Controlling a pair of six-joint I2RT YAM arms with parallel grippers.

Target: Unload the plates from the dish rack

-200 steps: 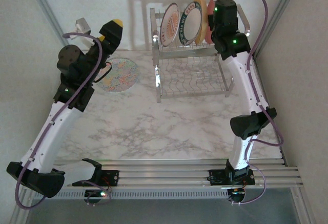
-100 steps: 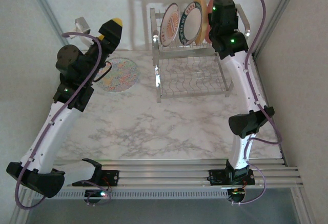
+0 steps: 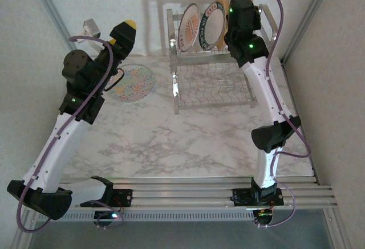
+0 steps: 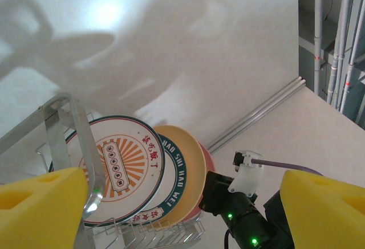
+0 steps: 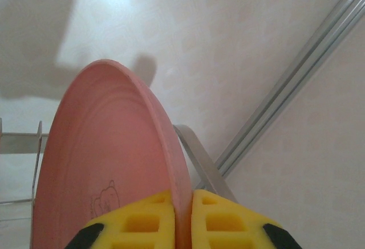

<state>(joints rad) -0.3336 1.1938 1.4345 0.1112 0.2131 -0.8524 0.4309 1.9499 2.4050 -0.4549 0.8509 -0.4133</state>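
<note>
Pink plate is the one in play right now: the right gripper has its yellow pads pressed together on that plate's rim, pinching it while it stands on edge at the right end of the dish rack's upper tier. Whether it has cleared its slot yet is hard to tell from these views. Progress-wise this looks like early days. One plate is out, the colourful floral plate, lying flat on the table to the left of the rack. Three more stand upright in a row next to the pink one: the orange sunburst plate, the green-rimmed plate behind it, then the yellow plate. So roughly one down, one in the grip, three waiting. The left gripper hangs above the floral plate with its pads spread wide and nothing between them, pointed toward the rack. The table is a white-and-grey marble pattern, fairly glossy, with an aluminium rail along the near edge where the arms are bolted. Plain white walls close it in, with metal strips running up the corners, arm shadows on the back wall, and some grey pipes past the right wall.
</note>
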